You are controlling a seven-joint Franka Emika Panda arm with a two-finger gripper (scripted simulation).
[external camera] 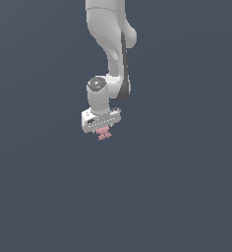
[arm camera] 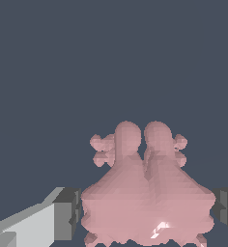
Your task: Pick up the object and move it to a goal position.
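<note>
In the exterior view the white arm (external camera: 110, 47) came down from the top of the frame against a plain, flat slate-blue backdrop, with its wrist turned downward and the pincer (external camera: 103, 131) pointing down beneath the white hand block. The pink object (external camera: 104, 133) showed just under that block, a small knobbly lump much smaller than the hand, its little lobes sticking out below and to the sides. No shadow or contact mark was visible beneath it, so whether it was clear of any surface could not be told from that view. The wrist view showed the object (arm camera: 147, 193) large and close: a broad pink body with two rounded upright lobes side by side and small knobs to either side of them. A dark grey finger pad (arm camera: 67, 212) pressed against one flank of the body and a second pad (arm camera: 225, 206) met the opposite flank, so the pincer (arm camera: 147, 210) was clenched on the object, which sat squarely between the two fingers.
</note>
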